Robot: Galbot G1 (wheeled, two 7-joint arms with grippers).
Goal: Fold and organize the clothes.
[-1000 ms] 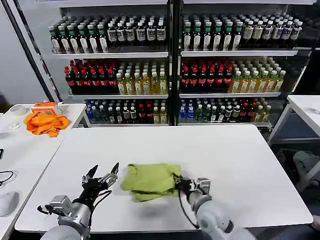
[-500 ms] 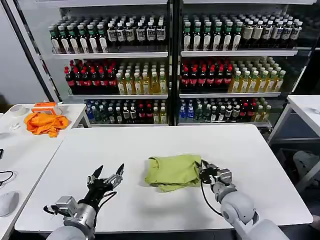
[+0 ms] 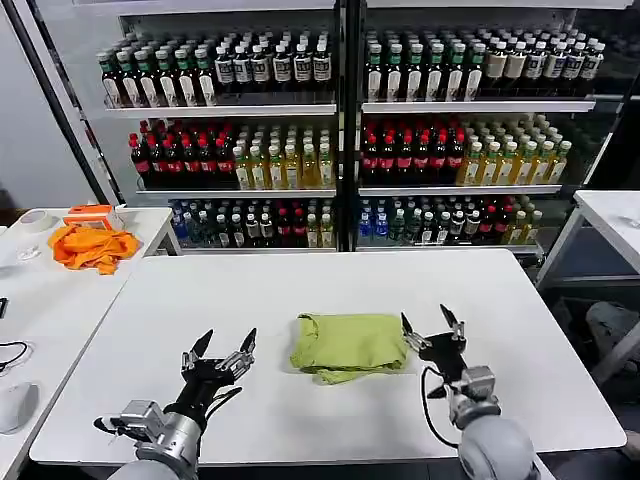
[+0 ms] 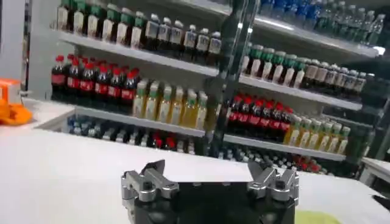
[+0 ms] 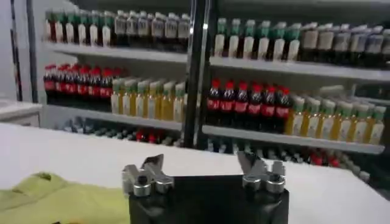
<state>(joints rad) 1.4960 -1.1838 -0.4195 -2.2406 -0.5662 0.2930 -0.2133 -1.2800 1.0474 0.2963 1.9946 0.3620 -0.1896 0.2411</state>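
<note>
lime-green soft thin t-shirt (image 3: 349, 345) lies folded into a compact bundle mid white surface (image 3: 320, 300). right hand (image 3: 433, 330) just beside its edge, fingers spread, holding nothing, likely just let go. left hand (image 3: 222, 351) released too, well apart, idle.

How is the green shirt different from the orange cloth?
The shirt is lime green; the orange cloth is bright orange. The shirt lies folded into a neat, flat rectangle on the middle table; the orange cloth sits crumpled in a heap on the side table. Both are soft fabric, untouched.
</note>
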